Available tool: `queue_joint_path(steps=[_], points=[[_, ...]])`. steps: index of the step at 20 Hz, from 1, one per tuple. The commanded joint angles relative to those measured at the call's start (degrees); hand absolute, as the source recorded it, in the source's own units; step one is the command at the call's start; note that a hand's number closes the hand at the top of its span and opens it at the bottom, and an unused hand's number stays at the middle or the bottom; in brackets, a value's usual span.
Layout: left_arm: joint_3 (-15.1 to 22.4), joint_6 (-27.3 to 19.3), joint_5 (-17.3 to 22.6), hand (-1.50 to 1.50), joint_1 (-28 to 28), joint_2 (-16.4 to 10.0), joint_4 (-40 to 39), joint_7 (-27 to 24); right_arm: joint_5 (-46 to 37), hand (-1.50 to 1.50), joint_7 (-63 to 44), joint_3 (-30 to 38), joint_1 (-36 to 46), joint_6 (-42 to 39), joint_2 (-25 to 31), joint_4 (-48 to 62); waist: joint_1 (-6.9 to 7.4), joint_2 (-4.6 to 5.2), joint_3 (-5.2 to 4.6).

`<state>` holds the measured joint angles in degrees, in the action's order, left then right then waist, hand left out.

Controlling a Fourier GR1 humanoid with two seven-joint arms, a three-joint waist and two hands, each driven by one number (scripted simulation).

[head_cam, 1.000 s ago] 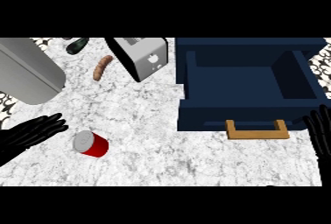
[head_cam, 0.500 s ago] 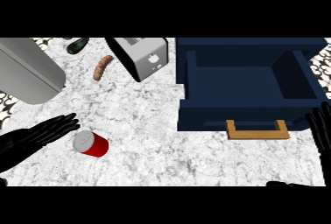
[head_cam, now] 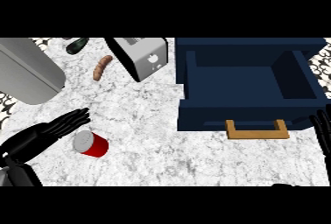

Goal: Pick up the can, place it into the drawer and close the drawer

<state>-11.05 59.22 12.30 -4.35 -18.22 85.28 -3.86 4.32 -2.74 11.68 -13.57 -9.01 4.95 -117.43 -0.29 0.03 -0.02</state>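
A red can point(head_cam: 91, 144) with a silver lid stands upright on the marble counter at the lower left. My left hand point(head_cam: 43, 134) is open just left of it, straight fingers stretched toward the can's top and close beside its lid. The dark blue drawer point(head_cam: 194, 89) stands pulled open at the right, with nothing inside and a wooden handle point(head_cam: 256, 131) on its front. My right hand point(head_cam: 321, 131) rests open at the right edge, fingers up, beside the drawer's front corner.
A silver toaster point(head_cam: 141, 57) stands at the back centre. A sausage point(head_cam: 101, 68) and a dark bottle point(head_cam: 77, 45) lie behind the can. A large grey appliance point(head_cam: 26, 70) fills the back left.
My left hand has moved right and forward along the counter, coming up against the can. The right hand and the drawer have kept their places.
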Motion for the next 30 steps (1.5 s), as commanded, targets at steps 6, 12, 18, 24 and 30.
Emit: queue_joint_path(steps=[6, 12, 18, 24, 30], points=[[2.6, -1.3, -16.5, -1.50, -0.1, 2.5, -7.9, -18.4, -0.8, -1.50, 1.6, 0.6, 1.0, -1.0, -0.4, 2.3, 0.05, 0.03, -0.04], [3.0, -0.7, -19.0, -1.50, -3.7, -5.4, -17.9, -27.4, -1.2, -1.50, 1.0, 0.5, 0.9, -1.1, -0.6, 1.9, -0.11, 0.07, -0.05], [5.7, -4.3, -21.8, -1.50, -8.5, -8.5, -28.8, -34.6, -3.1, -1.50, 2.1, -2.1, -0.9, -0.2, -3.4, 0.6, -0.62, 0.18, -0.09], [10.4, -8.1, -23.6, -1.50, -10.3, -8.6, -34.3, -39.4, -2.5, -1.50, 3.1, -0.4, 0.7, -1.0, -1.7, 1.7, -0.61, 0.19, -0.08], [14.3, -14.2, -25.7, -1.50, -10.9, -6.9, -40.8, -43.8, -3.3, -1.50, -0.2, -1.9, 1.7, 0.6, -2.9, -0.8, -0.55, 0.19, -0.09]])
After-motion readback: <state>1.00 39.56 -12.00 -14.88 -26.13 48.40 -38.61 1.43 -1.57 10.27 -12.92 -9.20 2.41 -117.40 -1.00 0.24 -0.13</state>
